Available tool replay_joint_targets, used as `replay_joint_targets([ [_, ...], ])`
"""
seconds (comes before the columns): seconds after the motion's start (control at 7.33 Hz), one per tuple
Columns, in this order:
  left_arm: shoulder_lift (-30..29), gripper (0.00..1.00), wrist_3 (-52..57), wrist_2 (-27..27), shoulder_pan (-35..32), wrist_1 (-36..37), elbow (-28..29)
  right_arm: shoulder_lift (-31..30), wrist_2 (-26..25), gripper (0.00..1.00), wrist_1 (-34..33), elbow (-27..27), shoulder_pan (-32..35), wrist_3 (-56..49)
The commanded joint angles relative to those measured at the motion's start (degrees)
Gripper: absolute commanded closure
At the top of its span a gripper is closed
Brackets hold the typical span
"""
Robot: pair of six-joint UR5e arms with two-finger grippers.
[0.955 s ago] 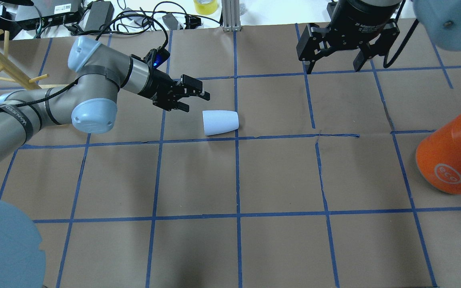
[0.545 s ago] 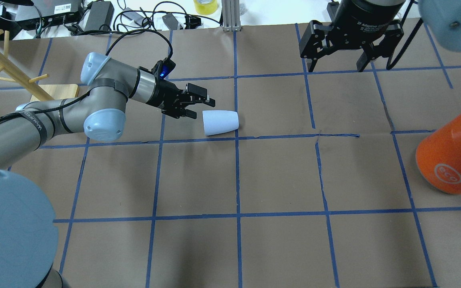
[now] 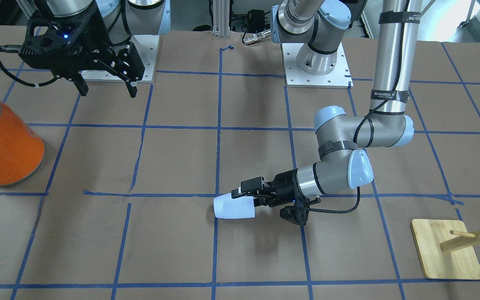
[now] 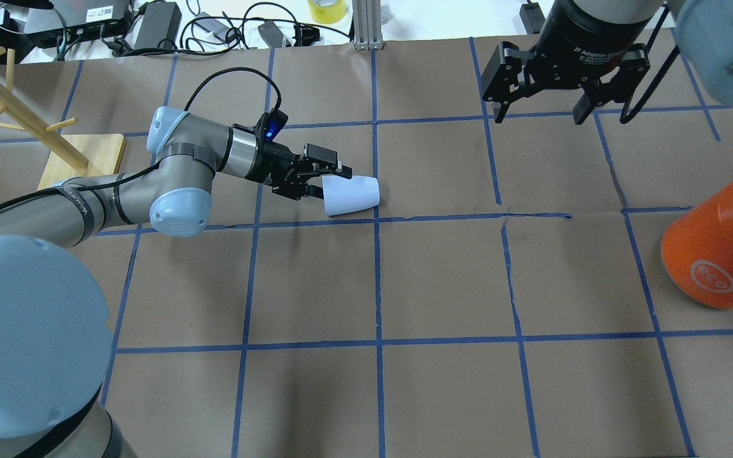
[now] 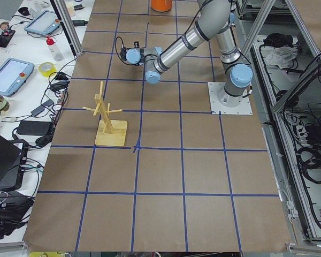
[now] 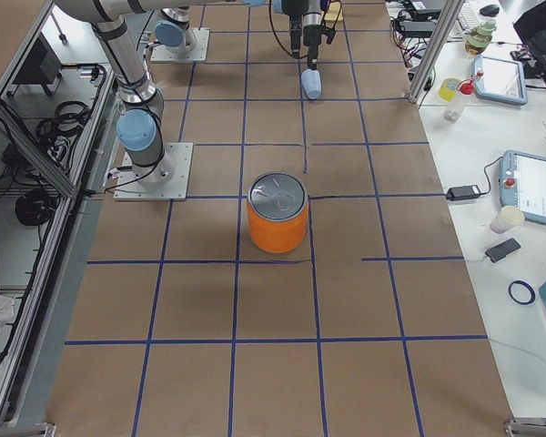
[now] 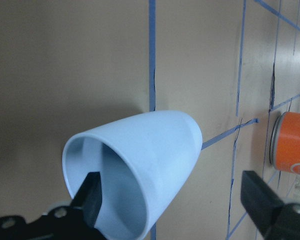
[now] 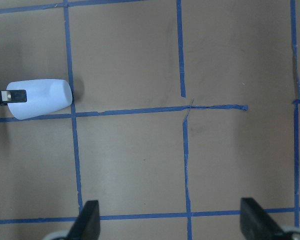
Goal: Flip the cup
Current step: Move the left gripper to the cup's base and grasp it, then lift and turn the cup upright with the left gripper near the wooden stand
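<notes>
Black fingers of the left gripper [image 4: 327, 180] are held apart and are set astride the rim of the cup [image 4: 354, 194]. In the left wrist view 1 finger [image 7: 91, 199] is seen inside the cup's mouth, against or very near the inner wall, while the other [image 7: 261, 201] is kept well outside it, so nothing is clamped. The cup, pale lavender-blue and smooth, is laid on its side on the table [image 4: 443, 280]. Its open mouth is turned toward the left gripper and its narrower closed end is pointed away, just beside a line of blue tape [image 4: 377, 267]. The left arm is bent, with its gripper slanted down over the brown paper. The right gripper [image 4: 539, 116] is held raised above the table, well apart from the cup, with its 2 fingers spread wide and nothing between them. An orange can [image 4: 716, 254] with a silver top is stood at the right edge of the overhead view, far from both grippers. A wooden peg rack [image 4: 102, 149] on a flat base is placed on the table beyond the left arm's elbow.
</notes>
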Motion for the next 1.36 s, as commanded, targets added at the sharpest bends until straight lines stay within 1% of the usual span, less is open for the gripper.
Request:
replay_joint_targets([
  [0.0,-0.8,0.47,-3.5,-3.0,0.0,0.0,0.1,0.1,-0.5,0.00,0.1,-0.1,-0.2,0.2],
  [0.27,-0.7,0.84,-4.8,-2.9,0.0,0.1,0.7,0.3,-4.0,0.00,0.7,-1.0,-0.3,-1.2],
  [0.41,-0.4,1.00,-5.0,-2.9,0.0,1.0,1.0,0.3,-3.6,0.00,0.8,-1.0,-0.3,-1.2],
  [0.82,1.0,1.00,-5.3,-2.2,0.0,1.4,1.3,0.5,-3.4,0.00,0.8,-0.6,-0.3,-1.2],
  [0.95,2.2,1.00,-10.9,-1.3,-0.3,3.1,3.5,0.5,-3.4,0.00,0.8,-0.5,-0.3,-1.2],
  [1.09,4.7,1.00,-20.6,8.9,-1.3,3.9,7.2,0.5,-3.4,0.00,0.8,-0.4,-0.3,-1.2],
  [1.23,6.5,1.00,-21.4,12.5,-3.1,0.6,9.6,0.4,-3.4,0.00,0.8,-0.4,-0.3,-1.2],
])
